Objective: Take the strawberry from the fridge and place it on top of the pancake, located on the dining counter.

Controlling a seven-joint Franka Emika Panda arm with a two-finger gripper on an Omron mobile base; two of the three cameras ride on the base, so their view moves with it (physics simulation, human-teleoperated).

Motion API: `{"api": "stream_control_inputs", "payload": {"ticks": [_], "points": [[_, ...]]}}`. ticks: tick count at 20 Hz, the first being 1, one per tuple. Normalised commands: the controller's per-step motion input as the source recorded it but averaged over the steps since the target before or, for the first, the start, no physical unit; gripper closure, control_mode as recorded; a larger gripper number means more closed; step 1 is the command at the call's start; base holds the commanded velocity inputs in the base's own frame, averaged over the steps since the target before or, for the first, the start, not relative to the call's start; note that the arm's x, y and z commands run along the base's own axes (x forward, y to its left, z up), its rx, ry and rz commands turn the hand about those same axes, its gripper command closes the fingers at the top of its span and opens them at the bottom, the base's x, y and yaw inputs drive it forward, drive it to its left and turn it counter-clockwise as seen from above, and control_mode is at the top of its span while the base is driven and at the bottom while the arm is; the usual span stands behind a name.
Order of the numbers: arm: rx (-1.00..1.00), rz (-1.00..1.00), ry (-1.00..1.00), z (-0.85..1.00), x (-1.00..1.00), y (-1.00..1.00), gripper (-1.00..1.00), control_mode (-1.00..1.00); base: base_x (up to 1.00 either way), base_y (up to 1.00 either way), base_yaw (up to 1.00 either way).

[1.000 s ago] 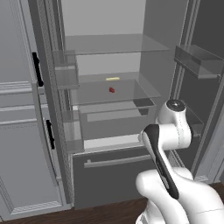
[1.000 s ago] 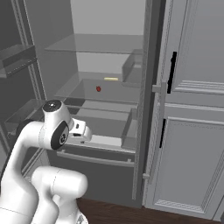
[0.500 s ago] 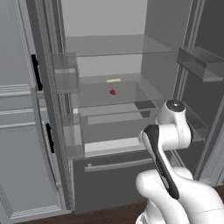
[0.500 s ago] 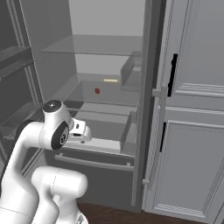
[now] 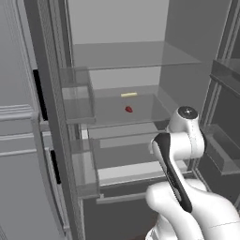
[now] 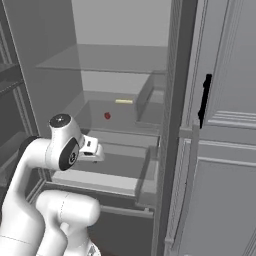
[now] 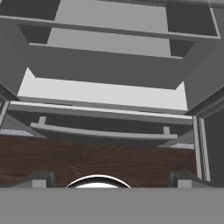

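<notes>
While its doors stood swung wide, the fridge faced the robot with its glass shelves bare to both base views. To the fridge's left rose the light-grey cabinets with black handles, and the same panelled fronts stood to its right in the right base view. Below the fridge's shelves lay its bare, pale floor, and the hand view looked down onto that pale floor and onto the long bar handle of the fridge's bottom drawer, with dark wooden floor in front of the fridge. The arm was folded low before the fridge's lower half. The gripper pointed down in front of the fridge, its tips spread far apart at the bottom corners of the hand view and nothing between them. On the fridge's middle shelf lay a pale-yellow stick towards the back. Just in front of it sat the strawberry, probably resting loose on the glass, well apart from the gripper.
</notes>
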Motion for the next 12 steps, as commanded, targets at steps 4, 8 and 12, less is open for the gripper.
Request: {"api": "stream_control_inputs", "payload": {"ticks": [4, 8, 12], "points": [[0.00, 0.00, 0.00, 0.00, 0.00, 0.00, -1.00, 1.00, 0.60, 0.09, 0.00], [0.00, 0.00, 0.00, 0.00, 0.00, 0.00, -1.00, 1.00, 0.61, 0.00, 0.00], [0.00, 0.00, 0.00, 0.00, 0.00, 0.00, -1.00, 1.00, 0.57, 0.10, 0.00]]}}
